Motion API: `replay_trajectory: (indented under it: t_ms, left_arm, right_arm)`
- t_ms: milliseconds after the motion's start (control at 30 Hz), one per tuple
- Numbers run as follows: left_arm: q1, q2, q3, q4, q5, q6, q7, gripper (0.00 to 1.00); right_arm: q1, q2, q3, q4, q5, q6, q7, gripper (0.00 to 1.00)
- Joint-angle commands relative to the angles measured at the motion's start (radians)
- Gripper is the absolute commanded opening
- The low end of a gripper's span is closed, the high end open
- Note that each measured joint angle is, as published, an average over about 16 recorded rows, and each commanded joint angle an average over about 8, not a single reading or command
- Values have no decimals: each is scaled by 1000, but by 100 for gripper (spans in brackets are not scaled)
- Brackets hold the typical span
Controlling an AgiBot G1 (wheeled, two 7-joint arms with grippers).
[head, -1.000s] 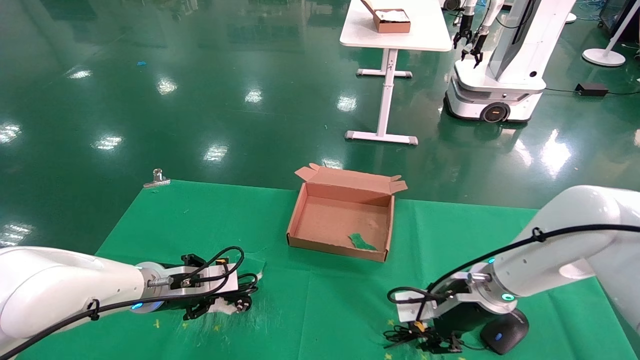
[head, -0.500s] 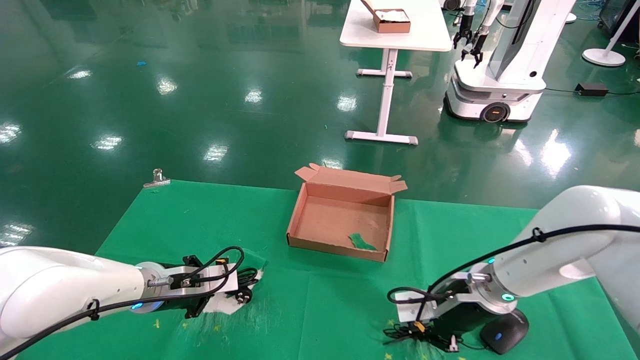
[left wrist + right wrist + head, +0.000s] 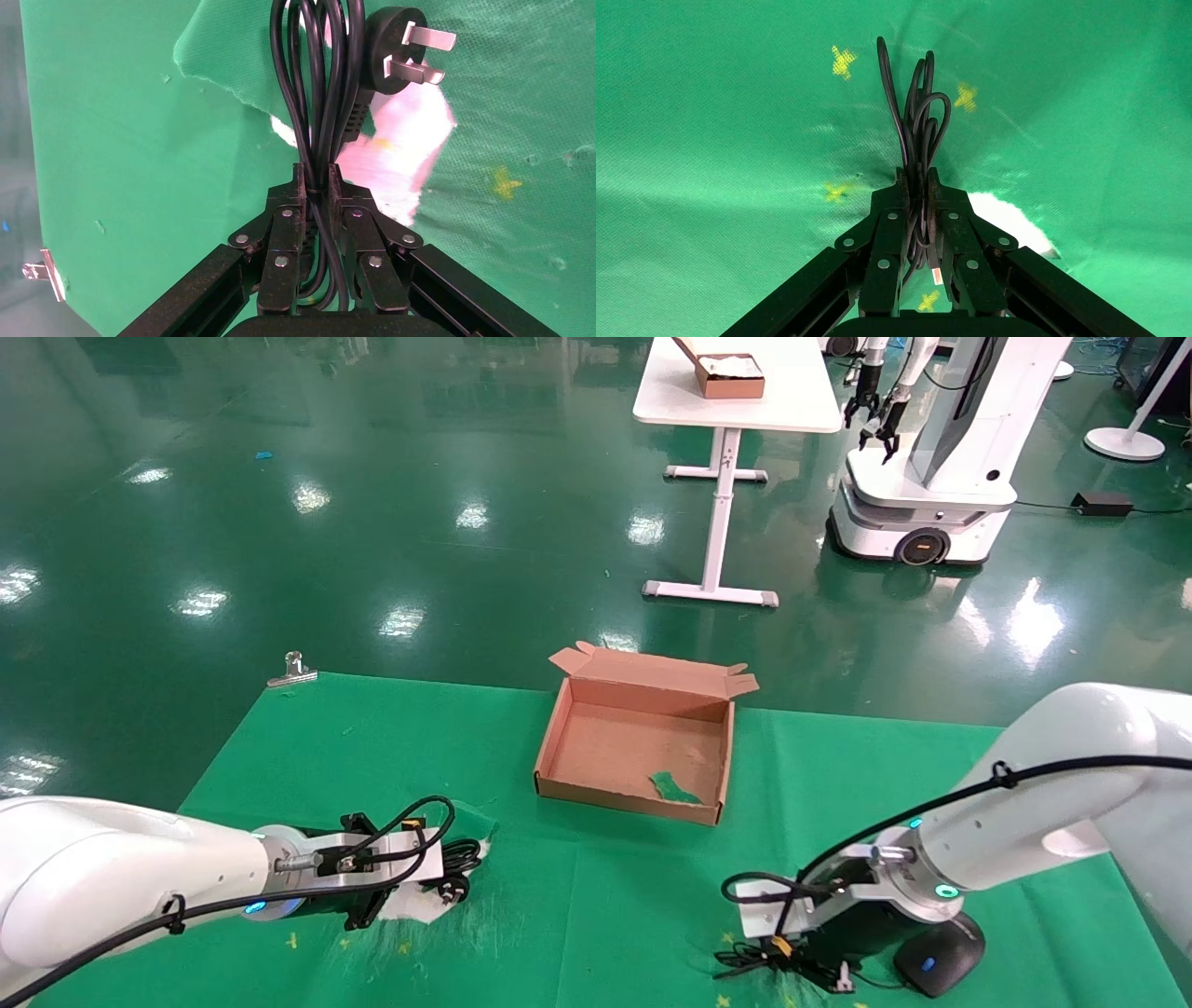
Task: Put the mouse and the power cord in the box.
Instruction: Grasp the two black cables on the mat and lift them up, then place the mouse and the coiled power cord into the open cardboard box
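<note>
Left gripper (image 3: pixel 318 184) low over the near-left part of the green cloth (image 3: pixel 577 896), fingers (image 3: pixel 284 232) pressed together on the power cord (image 3: pixel 320 91). Thick black strands pass between the jaws; loops and the pronged plug (image 3: pixel 400 50) project beyond the fingertips. In the head view the cord bundle (image 3: pixel 456 870) sits just past the gripper (image 3: pixel 368 910), above a torn patch of cloth where a white surface (image 3: pixel 404 161) shows through.

Right gripper (image 3: pixel 916 181) low over the near-right part of the cloth, fingers (image 3: pixel 885 235) pinching the mouse's thin black cable (image 3: pixel 916 123); several thin loops stand out past the fingertips. Head view: cable bundle (image 3: pixel 745 960) under the gripper (image 3: pixel 792 961), with a small USB connector (image 3: pixel 843 980) lying on the cloth just beside it.

Mouse (image 3: pixel 939 954) rests on the cloth near the front edge, just right of the right gripper, blue spot facing up, partly covered by the wrist.

Box (image 3: pixel 559 747) stands open at the middle of the cloth, well apart from both grippers, lid flaps folded back on the far side. Green scrap (image 3: pixel 672 788) lies on its floor near the front wall.

Metal clip (image 3: pixel 292 671) at the cloth's far-left corner. Background: white table (image 3: pixel 736 407) carrying a smaller brown box (image 3: pixel 731 376), second white robot (image 3: pixel 931 458) beside it.
</note>
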Motion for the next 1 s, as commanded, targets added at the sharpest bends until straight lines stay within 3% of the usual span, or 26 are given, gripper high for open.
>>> replay_trajectory:
  t_ms: [33, 300, 500, 733, 867, 1000]
  left_arm:
    - [-2, -1, -1, -1, -3, 2, 2, 0]
    - [-87, -98, -89, -148, -215, 109, 20, 0]
    - [-141, -23, -119, -172, -253, 67, -8, 0]
    - [-136, 197, -59, -116, -115, -84, -22, 0]
    - [-114, 308, 42, -22, 27, -218, -22, 0]
    - [-105, 346, 184, 72, 128, -374, -65, 0]
  right_arm:
    - [-4, -1, 0, -1, 0, 3, -2, 0]
    - [86, 49, 18, 57, 0, -45, 51, 0]
    - [135, 116, 32, 171, -27, -52, 129, 0]
    - [158, 193, 38, 344, -74, -77, 249, 0]
    - [160, 237, 44, 446, -87, -108, 315, 0]
    - [155, 278, 51, 547, -92, -143, 380, 0]
